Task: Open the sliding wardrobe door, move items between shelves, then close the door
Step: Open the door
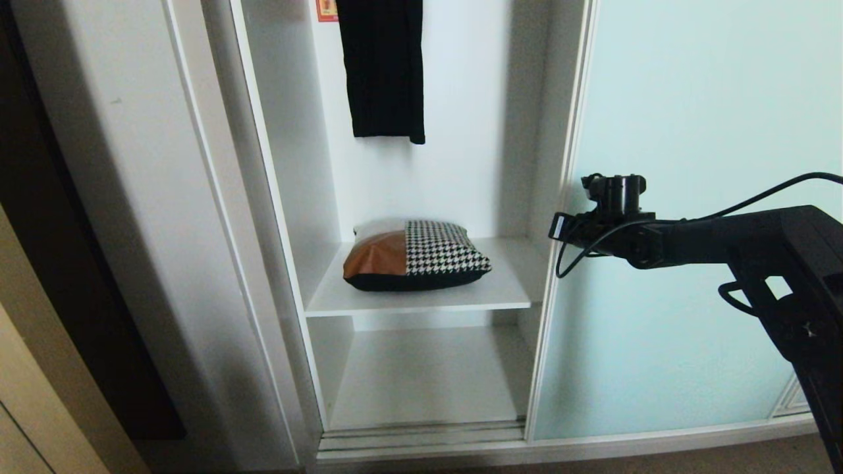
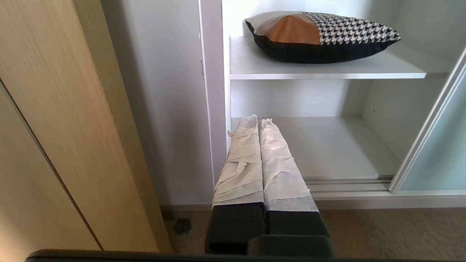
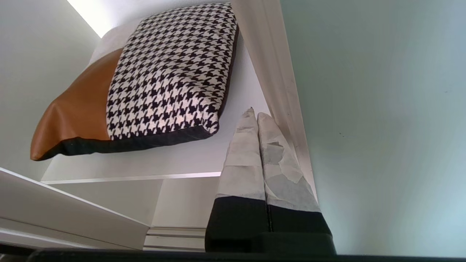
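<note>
Cushion [image 1: 416,255] in houndstooth and tan rests mid-shelf [image 1: 421,299], reachable past the frosted aqua sliding door [image 1: 691,217], whose frame the right end effector [image 3: 255,113] meets, fingers pressed together, empty.

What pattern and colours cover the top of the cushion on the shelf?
The cushion shows black-and-white houndstooth beside a tan-orange patch; clearest in the right wrist view.

Black garment [image 1: 382,66] above the cushion was cut off by the upper edge; a red label [image 1: 326,10] beside it was illegible.
</note>
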Controlling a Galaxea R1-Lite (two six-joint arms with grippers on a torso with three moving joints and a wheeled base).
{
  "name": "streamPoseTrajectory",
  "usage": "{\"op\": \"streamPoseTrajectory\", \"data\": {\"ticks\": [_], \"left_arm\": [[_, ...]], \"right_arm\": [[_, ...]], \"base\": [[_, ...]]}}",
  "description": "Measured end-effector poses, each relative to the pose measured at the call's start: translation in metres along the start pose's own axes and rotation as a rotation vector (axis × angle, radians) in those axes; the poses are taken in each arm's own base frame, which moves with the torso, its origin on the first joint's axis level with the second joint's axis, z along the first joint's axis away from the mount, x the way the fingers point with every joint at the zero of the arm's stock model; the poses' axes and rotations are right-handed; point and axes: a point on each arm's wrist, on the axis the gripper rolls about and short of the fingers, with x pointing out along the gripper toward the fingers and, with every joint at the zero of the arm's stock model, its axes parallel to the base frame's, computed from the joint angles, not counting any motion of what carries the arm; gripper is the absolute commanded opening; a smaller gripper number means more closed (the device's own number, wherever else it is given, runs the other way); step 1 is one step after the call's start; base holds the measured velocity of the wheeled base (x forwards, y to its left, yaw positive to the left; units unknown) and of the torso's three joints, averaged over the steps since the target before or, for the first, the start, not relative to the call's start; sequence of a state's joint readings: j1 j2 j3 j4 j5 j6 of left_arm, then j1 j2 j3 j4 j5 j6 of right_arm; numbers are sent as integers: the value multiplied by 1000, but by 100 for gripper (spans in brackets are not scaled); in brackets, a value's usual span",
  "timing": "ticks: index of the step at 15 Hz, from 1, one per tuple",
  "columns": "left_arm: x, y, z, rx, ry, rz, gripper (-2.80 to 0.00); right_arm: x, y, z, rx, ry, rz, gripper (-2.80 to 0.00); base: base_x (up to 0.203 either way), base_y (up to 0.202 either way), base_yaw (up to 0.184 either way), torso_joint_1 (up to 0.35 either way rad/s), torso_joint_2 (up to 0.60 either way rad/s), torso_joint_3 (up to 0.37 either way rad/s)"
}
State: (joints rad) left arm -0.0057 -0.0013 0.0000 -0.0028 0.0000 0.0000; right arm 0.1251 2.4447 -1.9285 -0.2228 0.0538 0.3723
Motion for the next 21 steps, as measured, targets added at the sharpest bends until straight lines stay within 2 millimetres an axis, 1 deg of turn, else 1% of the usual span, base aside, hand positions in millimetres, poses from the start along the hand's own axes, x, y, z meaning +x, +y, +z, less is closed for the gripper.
{"op": "streamPoseTrajectory", "data": {"ticks": [8, 11, 13, 16, 18, 19, 21], "left_arm": [[0, 0, 0, 0, 0, 0, -280], [0, 0, 0, 0, 0, 0, -280], [0, 0, 0, 0, 0, 0, -280], [0, 0, 0, 0, 0, 0, -280], [0, 0, 0, 0, 0, 0, -280], [0, 0, 0, 0, 0, 0, -280], [0, 0, 0, 0, 0, 0, -280]], "right_arm": [[-1, -22, 8, 16, -18, -50, -280], [-3, -25, 8, 34, -12, -56, -280], [-9, -26, 4, 63, 11, -64, -280], [-23, -27, 8, 73, 15, -53, -280], [-39, -21, 8, 68, 22, -19, -280], [-52, -16, 11, 58, 25, 18, -280], [-84, -7, 21, 9, 18, 116, -280]], "base": [[0, 0, 0, 0, 0, 0], [0, 0, 0, 0, 0, 0], [0, 0, 0, 0, 0, 0], [0, 0, 0, 0, 0, 0], [0, 0, 0, 0, 0, 0], [0, 0, 0, 0, 0, 0], [0, 0, 0, 0, 0, 0]]}}
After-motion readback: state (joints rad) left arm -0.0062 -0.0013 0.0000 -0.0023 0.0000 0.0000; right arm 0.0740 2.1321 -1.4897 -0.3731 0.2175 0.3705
